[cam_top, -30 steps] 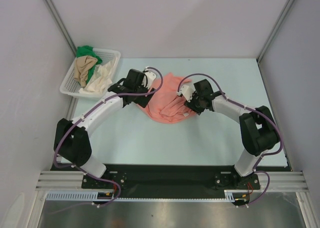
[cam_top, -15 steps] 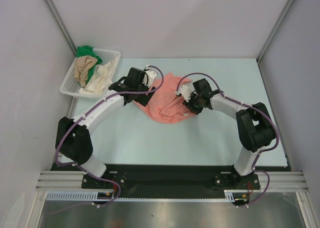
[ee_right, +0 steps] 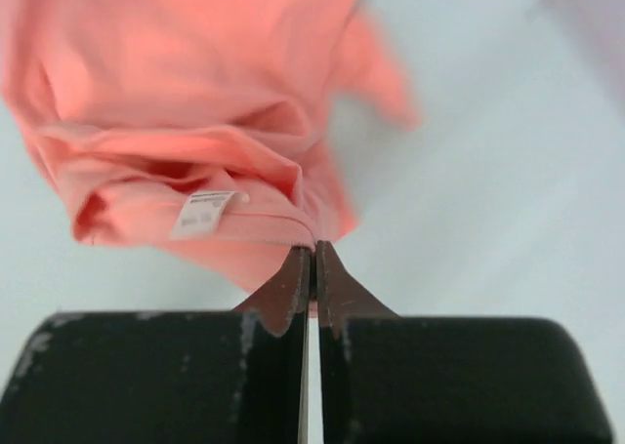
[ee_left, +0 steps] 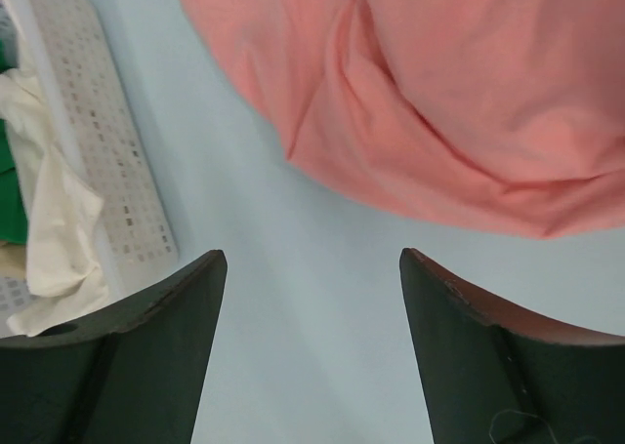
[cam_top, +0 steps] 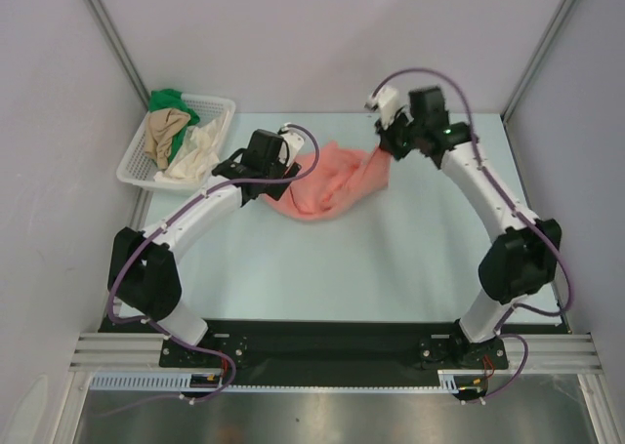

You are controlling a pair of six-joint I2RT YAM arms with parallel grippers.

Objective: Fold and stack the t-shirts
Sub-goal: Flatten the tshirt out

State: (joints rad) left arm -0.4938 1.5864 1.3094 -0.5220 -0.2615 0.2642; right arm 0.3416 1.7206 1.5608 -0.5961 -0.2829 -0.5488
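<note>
From above, the right fingers (cam_top: 386, 142) have swung up toward the far side. They drag one end of the pink shirt (cam_top: 327, 182) out of its heap, so the cloth now stretches below and behind them.

Left wrist: the left fingers (ee_left: 146, 337) are spread over the bare surface (ee_left: 293, 229). The shirt lies just ahead, untouched, and the basket (ee_left: 107, 151) with other shirts (ee_left: 59, 220) is to their left.

Right wrist: the fingers, now pressed together, pinch the shirt's edge beside its label (ee_right: 200, 215).

Spreading out looks begun; folding has not.

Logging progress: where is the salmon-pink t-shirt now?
Top view: the salmon-pink t-shirt lies mid-table toward the far edge, right of the basket, its right end held in the shut right jaws.
</note>
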